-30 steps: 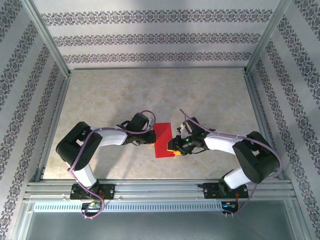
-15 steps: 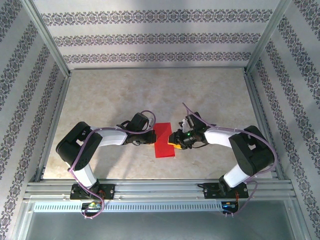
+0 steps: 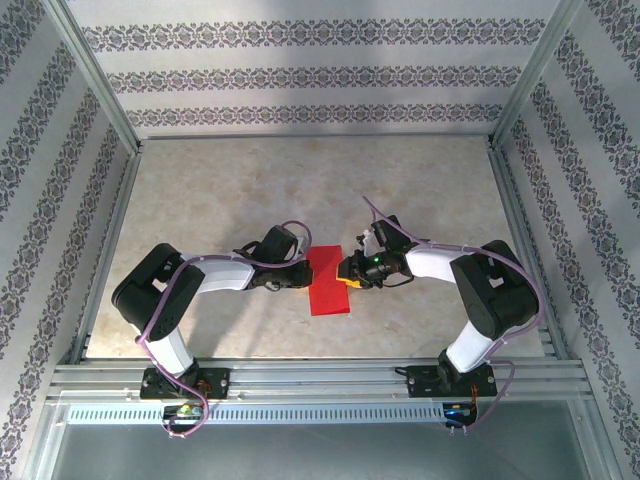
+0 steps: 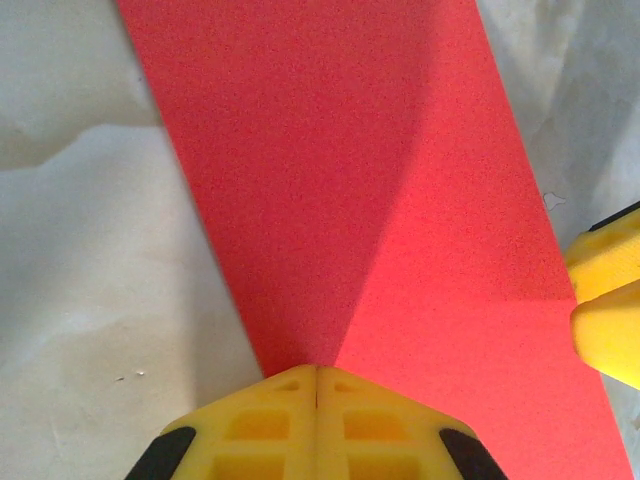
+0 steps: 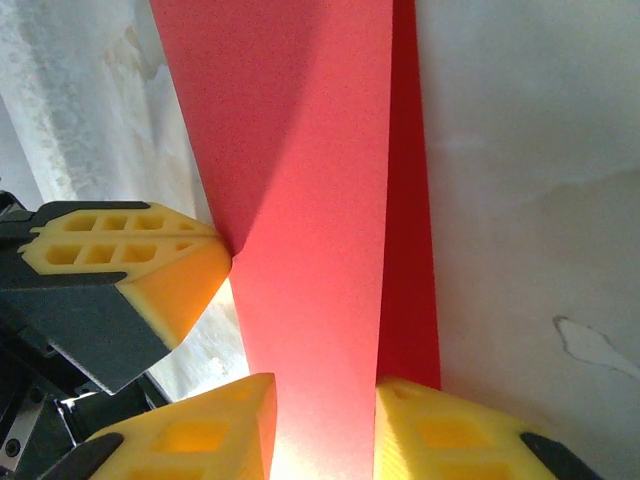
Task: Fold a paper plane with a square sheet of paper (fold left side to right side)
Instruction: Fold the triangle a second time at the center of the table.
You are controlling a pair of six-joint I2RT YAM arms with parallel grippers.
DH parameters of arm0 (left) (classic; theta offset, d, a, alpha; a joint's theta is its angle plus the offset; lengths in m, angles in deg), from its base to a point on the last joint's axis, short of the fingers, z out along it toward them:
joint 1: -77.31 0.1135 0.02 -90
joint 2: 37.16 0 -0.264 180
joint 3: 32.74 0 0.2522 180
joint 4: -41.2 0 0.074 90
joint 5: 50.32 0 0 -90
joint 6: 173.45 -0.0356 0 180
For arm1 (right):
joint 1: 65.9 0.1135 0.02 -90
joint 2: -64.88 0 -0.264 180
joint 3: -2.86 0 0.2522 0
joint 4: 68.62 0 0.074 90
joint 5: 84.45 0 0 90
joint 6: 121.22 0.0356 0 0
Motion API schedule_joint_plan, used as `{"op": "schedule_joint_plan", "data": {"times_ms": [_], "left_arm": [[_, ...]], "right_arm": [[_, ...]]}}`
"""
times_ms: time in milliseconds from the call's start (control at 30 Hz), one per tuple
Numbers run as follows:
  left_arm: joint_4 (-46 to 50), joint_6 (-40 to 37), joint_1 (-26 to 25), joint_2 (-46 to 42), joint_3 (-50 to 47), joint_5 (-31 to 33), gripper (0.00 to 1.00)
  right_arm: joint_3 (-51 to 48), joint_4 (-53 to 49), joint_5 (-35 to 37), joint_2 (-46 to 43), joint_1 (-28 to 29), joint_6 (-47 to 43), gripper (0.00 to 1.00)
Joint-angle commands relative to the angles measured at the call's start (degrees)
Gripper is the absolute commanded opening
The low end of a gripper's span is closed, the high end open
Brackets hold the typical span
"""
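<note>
The square sheet of paper (image 3: 328, 291) lies folded into a narrow red rectangle on the table between my two grippers. My left gripper (image 3: 303, 273) is shut, and its joined yellow tips (image 4: 316, 372) press on the left edge of the paper (image 4: 340, 180). My right gripper (image 3: 351, 272) is at the paper's right edge with its jaws apart. In the right wrist view the right gripper (image 5: 325, 392) has the raised upper layer of the paper (image 5: 300, 150) running between its fingers, over a darker lower layer (image 5: 412, 250).
The marble-patterned table (image 3: 300, 180) is walled by patterned panels and metal posts. An aluminium rail (image 3: 320, 375) with both arm bases runs along the near edge. The grippers are close together, about a paper's width apart.
My right gripper has slid along the paper's right edge away from the near corner, and its jaws have narrowed. The left gripper and the paper's left edge have stayed put.
</note>
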Motion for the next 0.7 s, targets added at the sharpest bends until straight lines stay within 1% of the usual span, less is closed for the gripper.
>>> {"op": "schedule_joint_plan", "data": {"times_ms": [0, 133, 267, 300, 367, 467, 567, 667], "left_arm": [[2.0, -1.5, -0.5, -0.7, -0.2, 1.9, 0.03], [2.2, -2.2, -0.5, -2.1, 0.4, 1.8, 0.10], [5.1, -5.4, -0.5, -5.3, 2.2, 2.4, 0.16], [5.7, -6.1, -0.5, -6.6, 2.4, 3.0, 0.17], [6.2, -8.4, -0.6, -10.3, 2.3, 3.3, 0.25], [7.7, -12.7, -2.0, -16.8, 1.3, 5.3, 0.32], [11.1, -17.0, -5.5, -22.0, 0.5, 9.1, 0.38], [12.5, -19.0, -10.3, -24.7, -1.1, 12.8, 0.42]], "right_arm": [[1.4, -1.6, -0.9, 1.1, -0.6, -2.1, 0.28], [1.5, -2.1, -1.4, 1.0, -0.7, -2.3, 0.15], [1.5, -3.0, -1.4, 0.0, -0.8, -2.4, 0.04], [1.4, -3.2, -1.3, -0.3, -0.8, -2.3, 0.02], [0.9, -3.3, -1.1, -1.2, -0.8, -1.8, 0.01], [0.3, -3.3, -1.0, -2.7, -0.8, -0.5, 0.01], [-0.5, -3.3, -0.6, -4.2, -0.8, 0.7, 0.01], [-1.0, -3.3, -0.3, -5.2, -0.8, 1.7, 0.01]]}}
